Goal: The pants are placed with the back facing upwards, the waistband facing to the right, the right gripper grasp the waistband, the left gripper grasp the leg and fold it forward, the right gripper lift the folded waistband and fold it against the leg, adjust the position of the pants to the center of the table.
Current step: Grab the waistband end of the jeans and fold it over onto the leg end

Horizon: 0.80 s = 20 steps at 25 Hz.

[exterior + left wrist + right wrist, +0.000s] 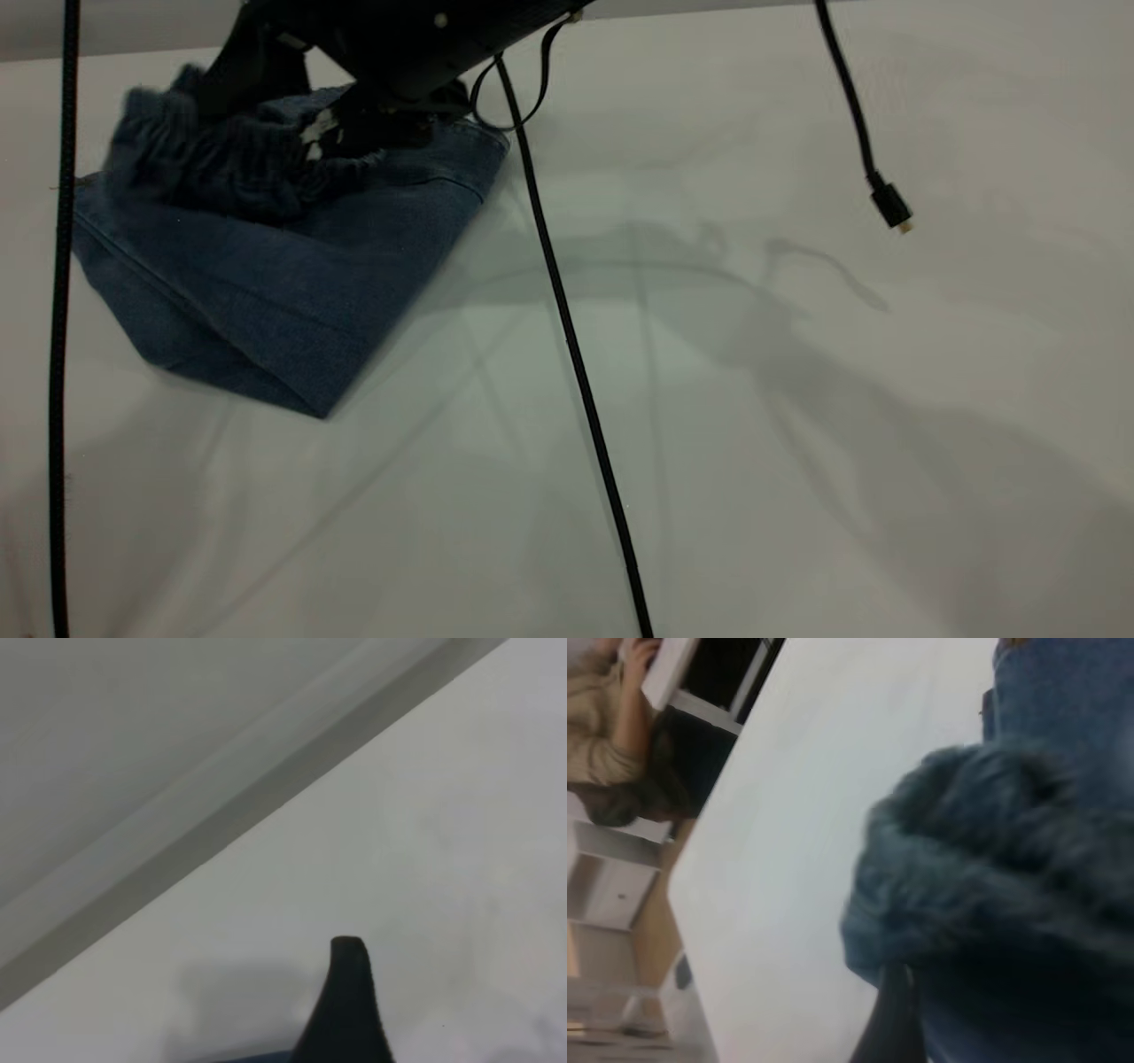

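Note:
The pants (266, 283) lie folded into a blue denim bundle at the far left of the table (753, 399). Their ruffled waistband (230, 164) is bunched on top. My right gripper (341, 133) reaches down from the top of the exterior view and is shut on the waistband. The right wrist view shows the gathered band (983, 868) close up, with one dark finger (888, 1019) pressed against it. The plain leg lies in view. My left gripper (434, 1010) is shut at the edge of the pants, with one finger (350, 992) showing and nothing held.
Two black cables (567, 337) (60, 354) hang across the exterior view, and a loose plug (890, 208) dangles at upper right. The table's edge (221, 815) runs diagonally in the left wrist view. A seated person (611, 735) is beyond the table.

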Tool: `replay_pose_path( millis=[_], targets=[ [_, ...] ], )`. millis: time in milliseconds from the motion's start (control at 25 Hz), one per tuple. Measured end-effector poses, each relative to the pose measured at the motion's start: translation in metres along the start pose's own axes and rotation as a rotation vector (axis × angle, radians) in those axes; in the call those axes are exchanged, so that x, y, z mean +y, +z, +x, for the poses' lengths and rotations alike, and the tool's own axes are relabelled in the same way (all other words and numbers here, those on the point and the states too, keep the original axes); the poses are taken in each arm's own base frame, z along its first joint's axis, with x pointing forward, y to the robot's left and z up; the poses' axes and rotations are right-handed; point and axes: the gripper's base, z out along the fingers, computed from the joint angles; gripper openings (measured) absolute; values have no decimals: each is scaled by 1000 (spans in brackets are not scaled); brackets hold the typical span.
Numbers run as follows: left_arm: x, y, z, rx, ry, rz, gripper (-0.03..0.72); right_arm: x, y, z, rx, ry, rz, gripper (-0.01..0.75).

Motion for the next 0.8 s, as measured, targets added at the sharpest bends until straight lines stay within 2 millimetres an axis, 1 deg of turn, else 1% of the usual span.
replay_pose_path(
  millis=[160,280,400,520,640,800],
  targets=[
    [0,0,0,1,0,-1,551,-2,-20,-15,-19,-48,41,560],
    [0,0,0,3,3,-5,551,-6,-43,-28,-28,-60,92,560],
    [1,0,0,4,12,-10,551,-18,-71,-40,-29,-64,169,560],
    [1,0,0,5,14,-12,551,-29,-107,-54,-40,-77,263,560],
    [2,0,1,7,16,-16,551,-36,-150,-69,-57,-96,362,560],
    [4,0,1,14,25,-39,551,-30,-209,-83,-57,-163,498,560]
  ],
)
